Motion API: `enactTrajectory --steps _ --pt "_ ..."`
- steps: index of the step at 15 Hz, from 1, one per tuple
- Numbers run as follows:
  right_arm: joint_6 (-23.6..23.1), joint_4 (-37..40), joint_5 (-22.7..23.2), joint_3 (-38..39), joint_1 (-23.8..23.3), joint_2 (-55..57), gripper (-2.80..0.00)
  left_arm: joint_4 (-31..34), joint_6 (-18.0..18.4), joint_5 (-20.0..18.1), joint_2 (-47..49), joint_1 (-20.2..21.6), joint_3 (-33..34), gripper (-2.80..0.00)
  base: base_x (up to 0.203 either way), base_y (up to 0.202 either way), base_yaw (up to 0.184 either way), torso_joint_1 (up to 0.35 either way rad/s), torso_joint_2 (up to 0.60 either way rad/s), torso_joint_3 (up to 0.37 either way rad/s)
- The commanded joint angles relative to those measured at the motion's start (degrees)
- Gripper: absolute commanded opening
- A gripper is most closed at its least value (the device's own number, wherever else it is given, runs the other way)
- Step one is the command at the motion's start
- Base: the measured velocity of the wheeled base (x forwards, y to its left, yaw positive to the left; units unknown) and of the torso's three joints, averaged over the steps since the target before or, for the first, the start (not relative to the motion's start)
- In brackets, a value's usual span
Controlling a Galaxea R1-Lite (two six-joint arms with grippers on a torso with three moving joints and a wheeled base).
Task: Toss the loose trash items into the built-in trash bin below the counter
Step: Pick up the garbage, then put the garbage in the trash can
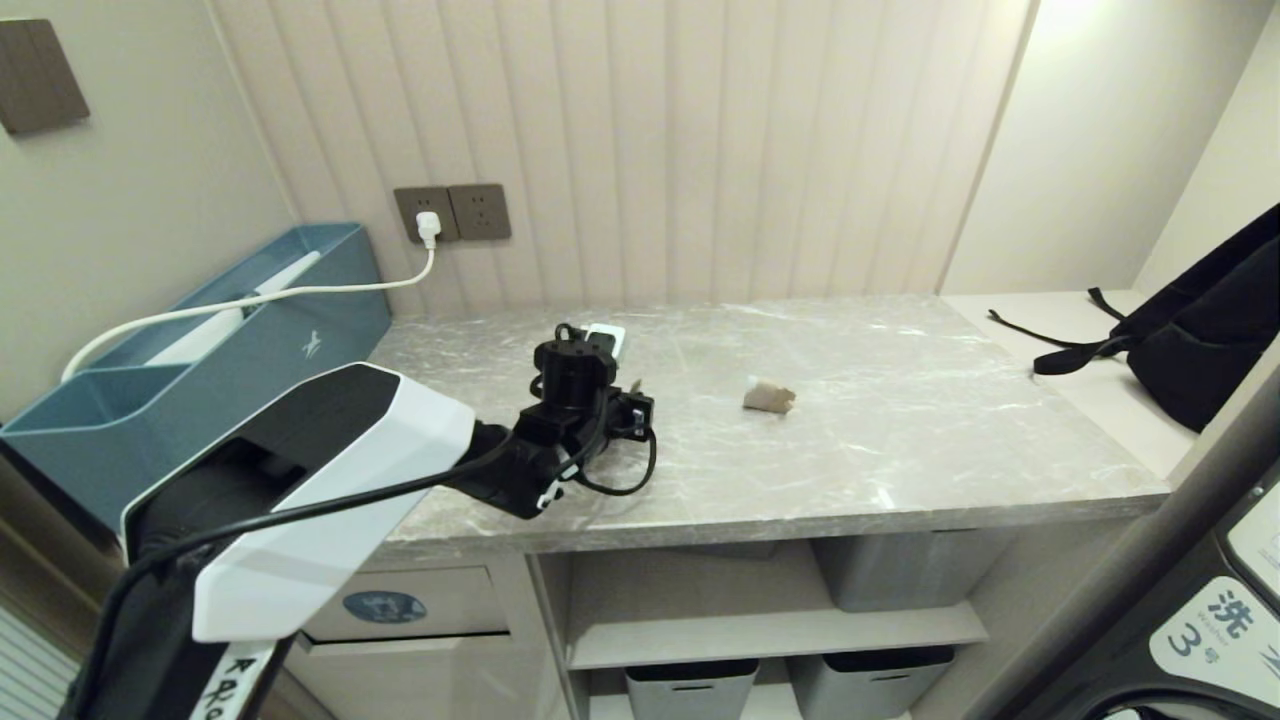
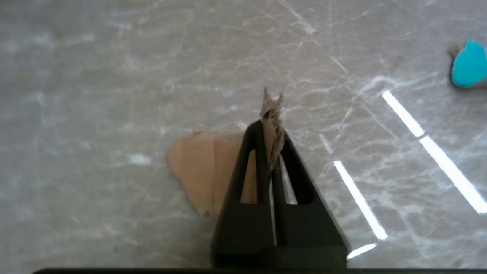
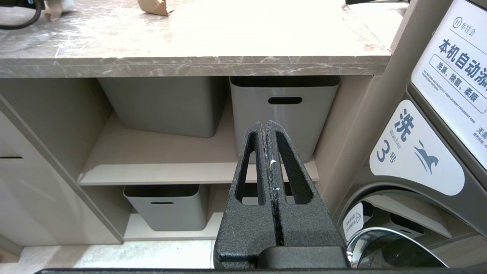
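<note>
Grey-veined marble counter (image 1: pixel 850 420) against a ribbed beige wall, shelves with grey tubs (image 3: pixel 283 110) underneath, a washer front (image 3: pixel 418 152) at your right. Your left gripper (image 2: pixel 271 137) is down over the left part of the counter, its fingers pressed together on a thin tan-grey paper strip (image 2: pixel 272 114) whose torn end sticks out past the tips. A flat tan piece of paper (image 2: pixel 201 163) lies on the marble right beneath the gripper; you cannot tell whether it joins the strip. A turquoise wrapper (image 2: pixel 470 64) sits well off to one side at the edge of the left wrist view. The beige-brown paper wad (image 1: pixel 768 397) rests mid-counter, apart from the arm. The bin flap with its blue oval sticker (image 1: pixel 384 606) is in the cabinet front below the counter's left end. Your right gripper (image 3: pixel 269 127) hangs low facing the shelves, fingers together, holding nothing. A black backpack (image 1: pixel 1200 340) lies at far right.
</note>
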Motion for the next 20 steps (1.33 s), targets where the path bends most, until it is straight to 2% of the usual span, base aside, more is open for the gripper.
enactTrajectory --steps 1,5,8,13,15,17,19,20 --pt "0.0 0.0 0.0 0.0 0.0 0.0 -2.80 -0.2 -0.5 0.1 -0.2 -0.1 0.6 -2.80 0.000 0.000 0.000 0.000 0.00 0.000" --pt "0.0 0.0 0.0 0.0 0.0 0.0 -2.80 2.1 -3.7 0.1 -4.3 -0.3 4.9 -2.80 0.000 0.000 0.000 0.000 0.00 0.000" --pt "0.0 0.0 0.0 0.0 0.0 0.0 -2.80 5.0 -6.7 0.5 -12.0 -0.9 7.4 -2.80 0.000 0.000 0.000 0.000 0.00 0.000" --pt "0.0 0.0 0.0 0.0 0.0 0.0 -2.80 22.7 -14.0 3.0 -36.5 0.2 12.4 -2.80 0.000 0.000 0.000 0.000 0.00 0.000" --pt "0.0 0.0 0.0 0.0 0.0 0.0 -2.80 26.6 -15.0 3.5 -47.4 5.0 16.7 -2.80 0.000 0.000 0.000 0.000 0.00 0.000" --pt "0.0 0.0 0.0 0.0 0.0 0.0 -2.80 29.2 -15.2 3.6 -57.2 13.4 21.3 -2.80 0.000 0.000 0.000 0.000 0.00 0.000" --pt "0.0 0.0 0.0 0.0 0.0 0.0 -2.80 32.2 -13.3 3.2 -66.5 22.5 26.5 -2.80 0.000 0.000 0.000 0.000 0.00 0.000" --pt "0.0 0.0 0.0 0.0 0.0 0.0 -2.80 32.4 -11.4 2.7 -70.6 25.2 30.5 -2.80 0.000 0.000 0.000 0.000 0.00 0.000"
